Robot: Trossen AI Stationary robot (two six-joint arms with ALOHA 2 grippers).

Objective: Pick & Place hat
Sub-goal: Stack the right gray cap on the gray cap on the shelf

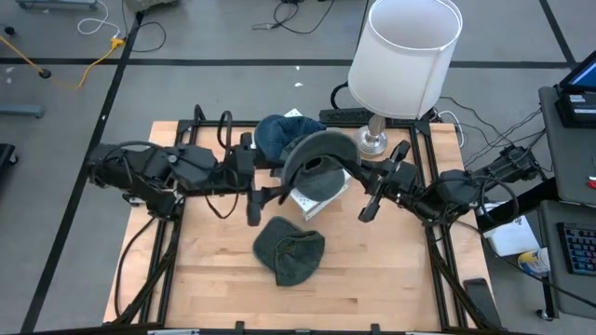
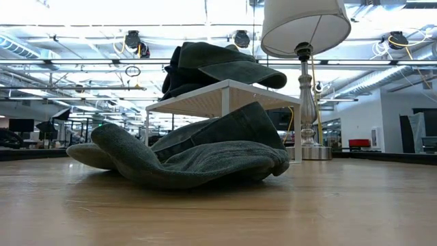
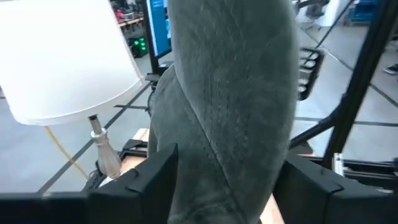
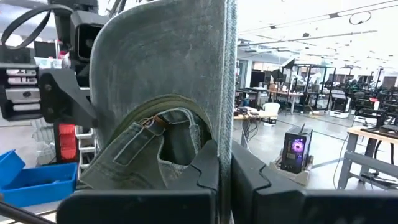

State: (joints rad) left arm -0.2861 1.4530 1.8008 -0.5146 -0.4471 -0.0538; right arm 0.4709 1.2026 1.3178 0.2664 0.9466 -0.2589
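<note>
Above the white rack, right gripper pinches the grey cap, left gripper still open around it, closing

A tall lamp with a white shade stands on the wooden table. Cables lie on the grey floor behind the lamp.

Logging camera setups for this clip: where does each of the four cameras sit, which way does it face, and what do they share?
High view: overhead, straight down on the table; both arms, left pincer, right pincer.
Low view: table height, level past the flat hat to the stand and lamp; no arm shows.
Left wrist view: along its open fingers around the held cap.
Right wrist view: its fingers pinch that cap's brim.
Shared: both wrist views show the held cap.
</note>
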